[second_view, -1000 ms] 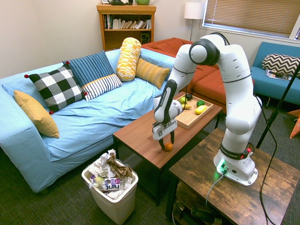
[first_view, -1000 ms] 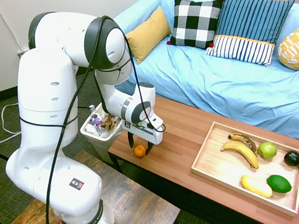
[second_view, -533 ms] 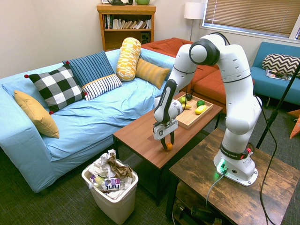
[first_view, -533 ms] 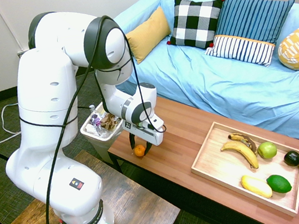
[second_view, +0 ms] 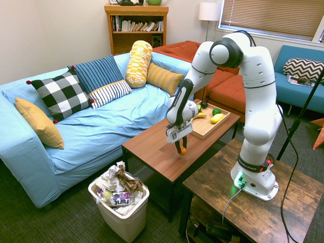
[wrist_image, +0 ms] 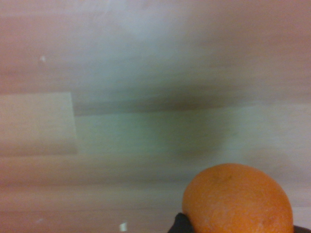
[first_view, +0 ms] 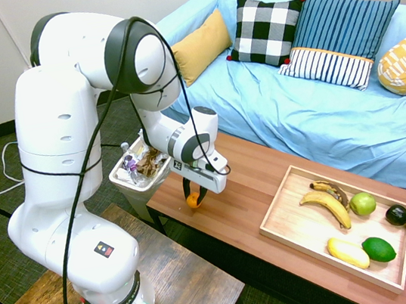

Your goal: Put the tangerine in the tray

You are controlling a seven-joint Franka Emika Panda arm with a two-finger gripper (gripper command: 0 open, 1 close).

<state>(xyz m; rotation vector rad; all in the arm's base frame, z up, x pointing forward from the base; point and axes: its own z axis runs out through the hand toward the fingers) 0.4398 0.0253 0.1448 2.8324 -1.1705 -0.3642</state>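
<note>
Closed on the small round orange tangerine (first_view: 193,200) with the black-fingered white gripper (first_view: 194,191), left of centre in the first exterior view, over the reddish-brown wooden coffee table (first_view: 237,168). Lying at lower right, well apart: the shallow light-wood rectangular tray (first_view: 292,235), holding bananas (first_view: 325,205).

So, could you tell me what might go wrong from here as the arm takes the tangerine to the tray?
The tangerine is round and pinched between the gripper's fingertips, so it could slip out and roll off the nearby coffee table edge. At the tray, the raised rim might catch it if carried low, and a careless release could bump the bananas or the green apple.
</note>
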